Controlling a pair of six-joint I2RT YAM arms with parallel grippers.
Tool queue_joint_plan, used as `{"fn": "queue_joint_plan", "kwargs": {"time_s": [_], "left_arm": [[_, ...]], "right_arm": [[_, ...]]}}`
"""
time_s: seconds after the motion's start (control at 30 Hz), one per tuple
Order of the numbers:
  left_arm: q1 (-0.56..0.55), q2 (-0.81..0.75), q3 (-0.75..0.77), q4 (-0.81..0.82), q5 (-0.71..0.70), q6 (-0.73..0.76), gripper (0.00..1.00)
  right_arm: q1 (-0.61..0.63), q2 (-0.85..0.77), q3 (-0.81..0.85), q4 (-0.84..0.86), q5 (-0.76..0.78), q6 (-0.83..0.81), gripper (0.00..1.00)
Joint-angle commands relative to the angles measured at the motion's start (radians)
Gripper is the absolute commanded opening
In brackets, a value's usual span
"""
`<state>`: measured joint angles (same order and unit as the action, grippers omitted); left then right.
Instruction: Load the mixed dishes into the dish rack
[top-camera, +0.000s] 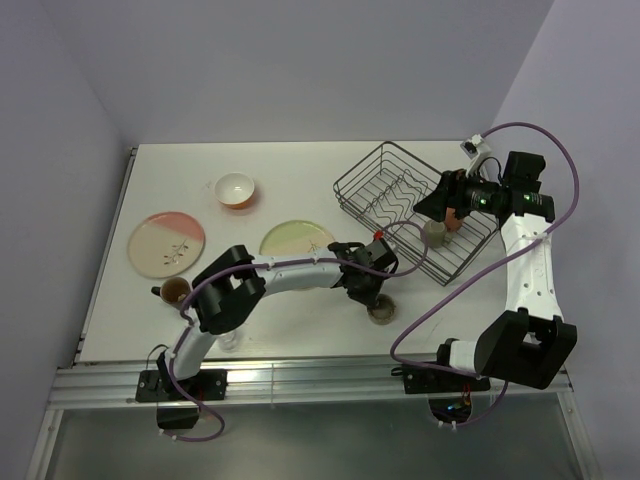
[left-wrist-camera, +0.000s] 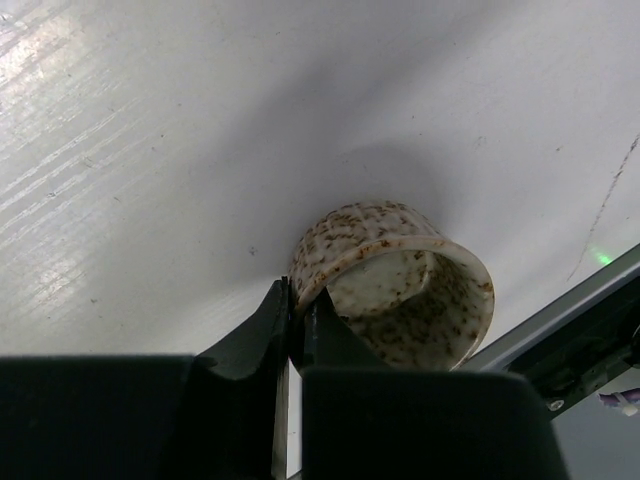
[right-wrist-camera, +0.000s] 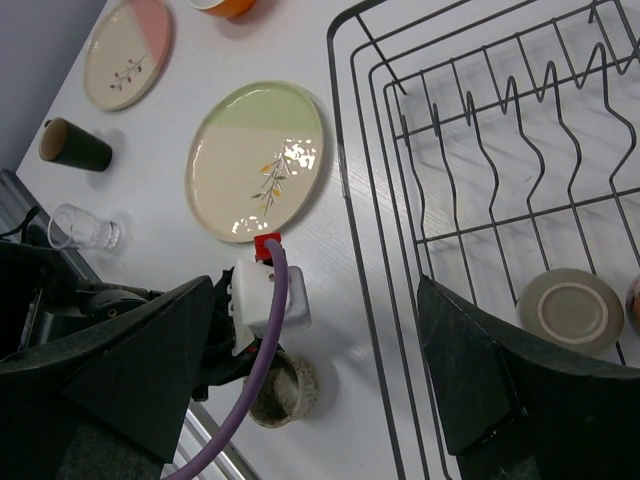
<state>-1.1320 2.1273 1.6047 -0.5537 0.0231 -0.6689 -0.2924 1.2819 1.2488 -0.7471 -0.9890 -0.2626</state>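
The left jaws pinch the speckled bowl by its rim at the tabletop's near edge, seemingly to carry it to the far-right rack, where the right jaws hang apart.

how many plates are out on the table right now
2. The round pink-and-cream plate lies near the left edge of the white table; the round green-and-cream plate with a sprig lies just left of the dark wire dish rack. None looks hidden.
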Motion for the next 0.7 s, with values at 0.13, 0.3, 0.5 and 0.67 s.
{"fn": "queue_joint_plan", "kwargs": {"time_s": [0.13,0.3,0.5,0.67], "left_arm": [[0.035,-0.148,-0.11,0.08,-0.015,-0.034,0.0],[0.158,-0.389,-0.348,0.286,0.125,-0.102,0.0],[0.351,-0.631,-0.564,0.544,0.362,-0.167,0.0],[0.509,-0.728,-0.646,0.747,0.612,-0.32,0.0]], "right_arm": [[-0.002,-0.016,-0.02,0.022,-0.005,0.0,0.89],[0.001,-0.016,-0.037,0.028,-0.007,0.006,0.89],[0.09,-0.003,-0.051,0.018,-0.077,-0.032,0.88],[0.27,-0.05,-0.084,0.132,-0.19,-0.113,0.91]]}}
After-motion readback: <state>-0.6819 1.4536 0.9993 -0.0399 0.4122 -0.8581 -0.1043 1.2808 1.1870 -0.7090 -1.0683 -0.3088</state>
